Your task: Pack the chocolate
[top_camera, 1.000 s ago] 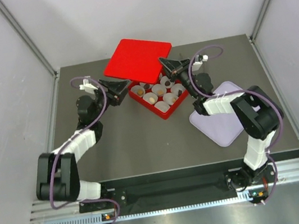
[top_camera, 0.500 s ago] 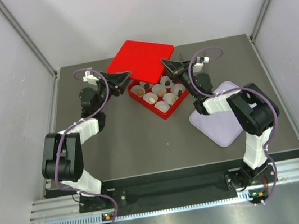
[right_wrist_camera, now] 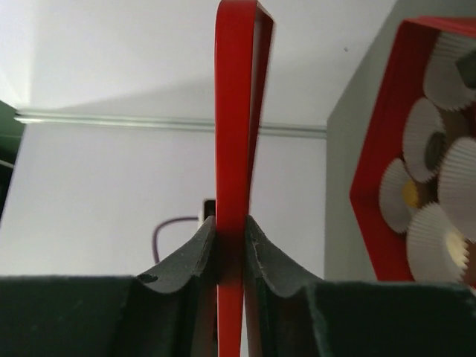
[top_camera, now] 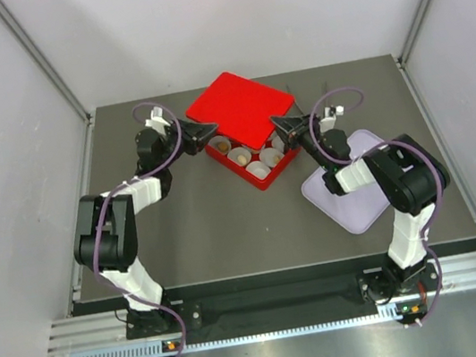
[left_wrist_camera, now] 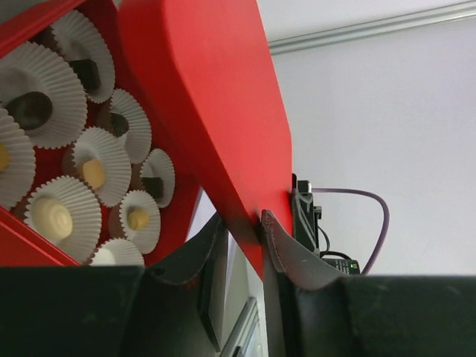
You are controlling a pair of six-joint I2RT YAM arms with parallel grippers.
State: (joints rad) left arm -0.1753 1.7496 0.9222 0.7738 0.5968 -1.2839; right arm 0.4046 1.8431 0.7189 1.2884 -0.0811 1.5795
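- My left gripper point(top_camera: 209, 129) is clamped on the left edge of the red lid point(top_camera: 240, 108); its wrist view shows the rim pinched between the fingers point(left_wrist_camera: 279, 249).
- My right gripper point(top_camera: 276, 122) pinches the lid's right edge the same way.
- The lid is held over the far part of the red box point(top_camera: 263, 179).
- The chocolates point(top_camera: 239, 156), tan and dark, sit in white paper cups point(top_camera: 257, 169) inside that box on the table point(top_camera: 210, 228).

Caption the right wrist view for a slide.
Right gripper pinching the red lid edge-on, beside the red box of chocolates in white paper cups.
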